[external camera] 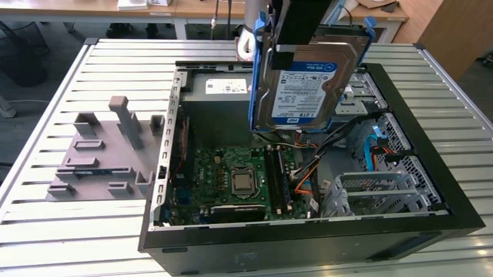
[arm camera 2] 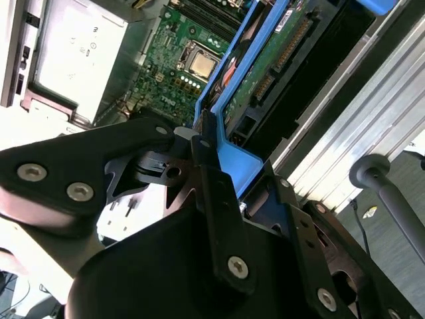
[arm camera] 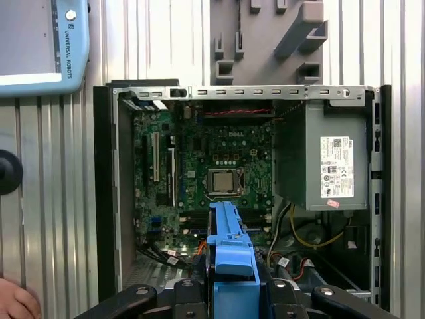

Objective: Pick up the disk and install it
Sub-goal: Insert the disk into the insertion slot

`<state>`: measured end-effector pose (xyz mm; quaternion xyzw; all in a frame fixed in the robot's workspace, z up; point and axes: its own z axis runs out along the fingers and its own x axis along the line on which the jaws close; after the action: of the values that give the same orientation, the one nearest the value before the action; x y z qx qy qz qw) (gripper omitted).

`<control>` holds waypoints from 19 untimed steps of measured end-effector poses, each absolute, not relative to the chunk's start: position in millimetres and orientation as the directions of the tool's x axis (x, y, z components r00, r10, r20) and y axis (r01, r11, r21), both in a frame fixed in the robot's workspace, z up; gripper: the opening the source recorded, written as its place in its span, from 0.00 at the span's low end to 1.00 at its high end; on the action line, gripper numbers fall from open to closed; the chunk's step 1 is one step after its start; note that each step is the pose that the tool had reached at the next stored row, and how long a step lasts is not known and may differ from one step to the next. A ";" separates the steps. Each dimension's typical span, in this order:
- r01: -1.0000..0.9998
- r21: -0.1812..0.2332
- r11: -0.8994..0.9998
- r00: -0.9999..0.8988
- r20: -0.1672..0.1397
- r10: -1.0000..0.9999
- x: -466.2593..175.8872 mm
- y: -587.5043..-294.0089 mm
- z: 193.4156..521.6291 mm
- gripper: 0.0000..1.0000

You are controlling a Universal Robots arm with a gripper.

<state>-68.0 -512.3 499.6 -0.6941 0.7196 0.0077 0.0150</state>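
The gripper (arm camera 2: 202, 143) pinches the disk (external camera: 304, 86) by its blue rail, jaws pressed against it. The disk hangs upright above the open computer case (external camera: 292, 245), over its motherboard (external camera: 231, 167).

matte black gripper (arm camera 2: 191, 141) with angular linkage plates, fastened by round silver screws (arm camera 2: 238, 266).

Silver disk (external camera: 308, 52) with white-and-blue label (external camera: 302, 95) and blue rails (external camera: 255, 86), green motherboard (external camera: 223, 173), black case (external camera: 308, 248), grey ribbed table (external camera: 77, 242)
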 end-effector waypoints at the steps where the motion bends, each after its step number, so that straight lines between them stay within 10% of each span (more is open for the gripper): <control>1: -0.999 -0.010 0.037 -0.036 -0.032 -0.999 -67.9 -513.6 499.5 0.36; 19: -0.999 -0.010 0.036 -0.036 -0.031 -0.999 -67.7 -516.7 498.8 0.36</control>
<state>-67.7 -516.7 498.8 -0.6940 0.7197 0.0072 0.0145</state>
